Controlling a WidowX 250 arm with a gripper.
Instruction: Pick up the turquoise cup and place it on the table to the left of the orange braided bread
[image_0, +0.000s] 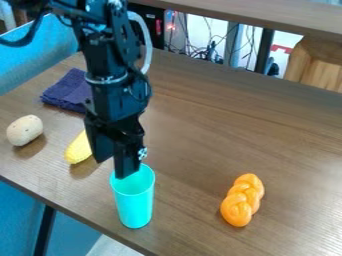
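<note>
Seems at the stage just before a grasp, with gripper spread at the rim of upright cup, near table edge. Likely calls for careful alignment, then closing.

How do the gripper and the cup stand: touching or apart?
Cannot tell. In the camera view the gripper overlaps the cup and hides part of its rim, but neither contact nor gap shows plainly.
</note>
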